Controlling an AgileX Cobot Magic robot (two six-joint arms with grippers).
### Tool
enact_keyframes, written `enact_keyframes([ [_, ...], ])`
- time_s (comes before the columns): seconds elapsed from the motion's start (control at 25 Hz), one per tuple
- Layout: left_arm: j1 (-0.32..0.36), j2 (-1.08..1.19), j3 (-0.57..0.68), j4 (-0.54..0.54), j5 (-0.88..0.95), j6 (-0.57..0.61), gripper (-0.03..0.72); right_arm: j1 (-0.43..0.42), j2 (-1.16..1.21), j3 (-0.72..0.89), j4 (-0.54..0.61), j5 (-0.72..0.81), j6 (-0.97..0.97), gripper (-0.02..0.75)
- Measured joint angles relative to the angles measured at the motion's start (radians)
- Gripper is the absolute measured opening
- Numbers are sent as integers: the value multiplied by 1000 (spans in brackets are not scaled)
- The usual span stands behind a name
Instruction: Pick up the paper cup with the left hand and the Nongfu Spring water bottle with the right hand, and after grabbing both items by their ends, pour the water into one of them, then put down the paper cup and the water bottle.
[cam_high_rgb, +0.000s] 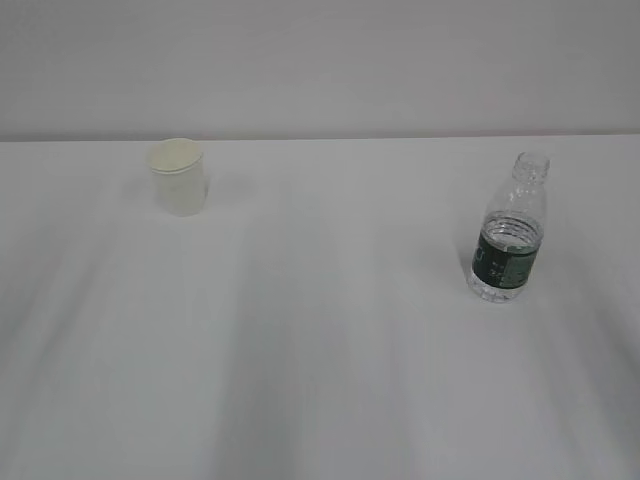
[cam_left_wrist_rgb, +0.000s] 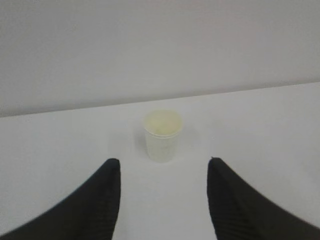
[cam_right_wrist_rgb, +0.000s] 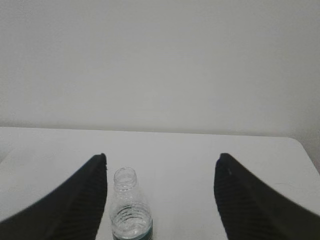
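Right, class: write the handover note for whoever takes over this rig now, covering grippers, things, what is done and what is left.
Left gripper: open, empty, short of the paper cup, which sits centred ahead of it.
Right gripper: open, empty; the water bottle stands ahead, nearer its left finger.
Both stand upright on the white table, cup far left, bottle right, capless, holding water.
Done: approach only.
Left: grasp both, pour, set both down.

- Bare table (cam_high_rgb: 330, 330) lies wide between the paper cup (cam_high_rgb: 179, 176) and the Nongfu Spring water bottle (cam_high_rgb: 509, 234).
- Nothing crowds either one.
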Motion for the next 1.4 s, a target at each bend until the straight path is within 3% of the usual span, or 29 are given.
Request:
enact_keyframes([
  [0.32,-72,147,0,0,-92,0,398,0,102,0,0,-83,-2,502],
  [0.72,-74,192,2,-36,-195,0,398,0,230,0,4,-172,23,501],
  [1.04,-74,196,128,-117,-329,0,398,0,253,115,0,-294,112,501],
  [1.4,-74,233,139,-84,-353,0,398,0,264,186,-92,-327,122,501],
])
